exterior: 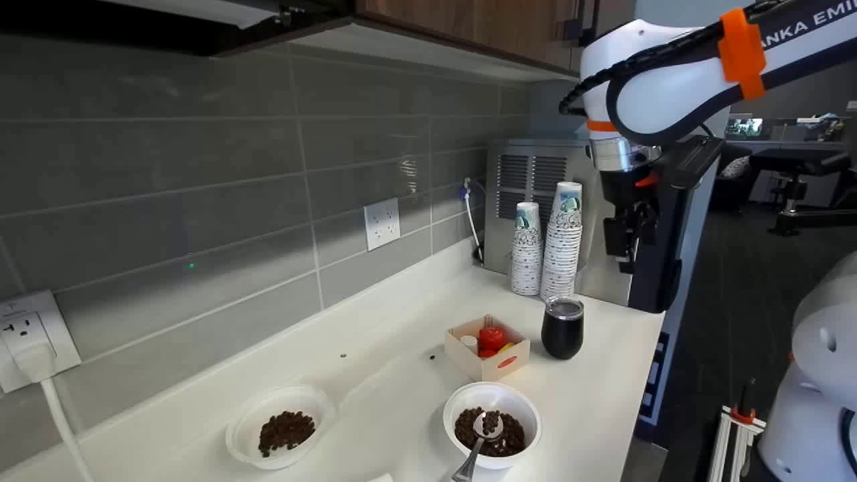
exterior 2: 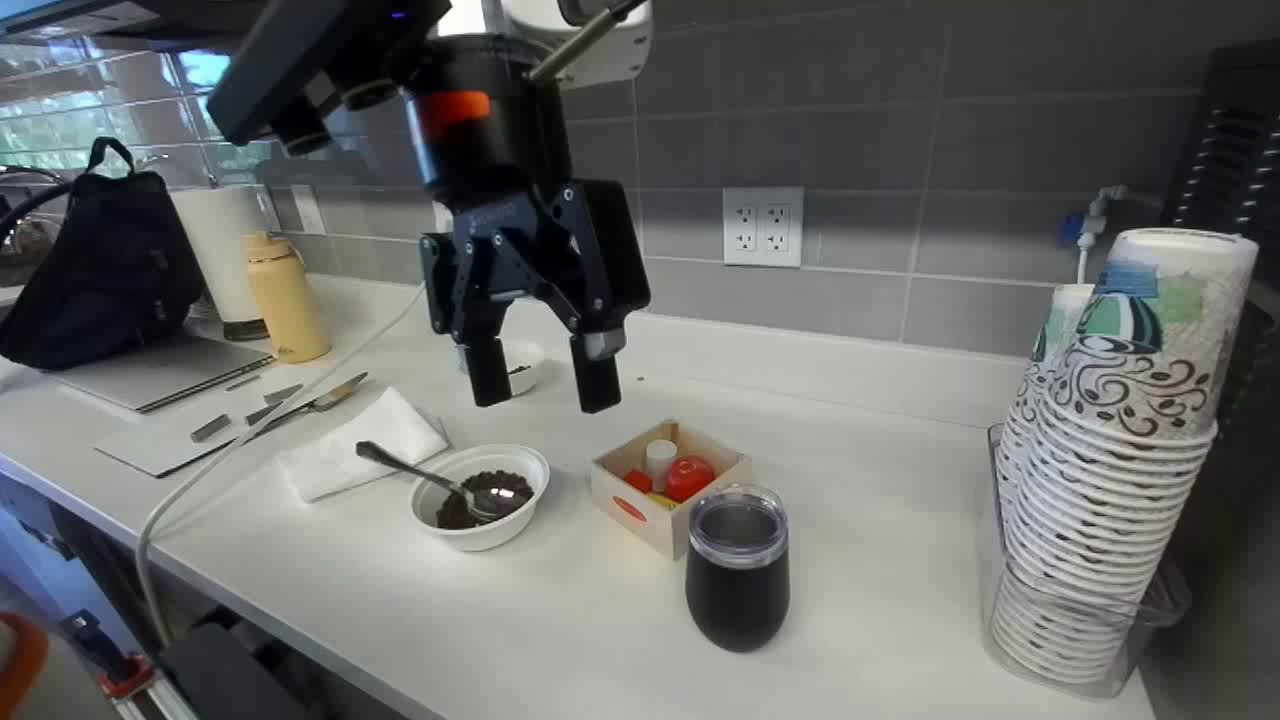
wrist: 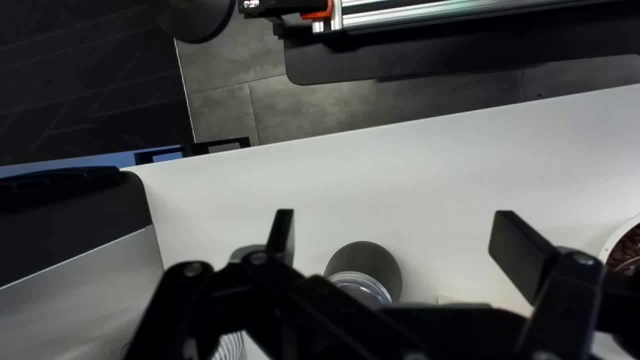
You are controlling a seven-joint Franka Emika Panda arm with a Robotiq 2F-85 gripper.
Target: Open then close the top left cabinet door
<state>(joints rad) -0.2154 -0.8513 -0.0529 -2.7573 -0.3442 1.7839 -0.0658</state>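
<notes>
In an exterior view, the flat medium-brown wood-grain cabinet door hangs above the white bench, toward its back edge, higher than the black two-fingered gripper and apart from it. The gripper points down over the bench, released, fingers spread wide. Nearer the front edge (toward the grey steel appliance) stands a rounded, clear-lidded black tumbler.

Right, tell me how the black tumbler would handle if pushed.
The black tumbler may tip under a high push, since its rounded shape narrows toward the bottom. Its smooth-looking curve could prove slippery. Pushed low, it would probably slide on the flat counter.
</notes>
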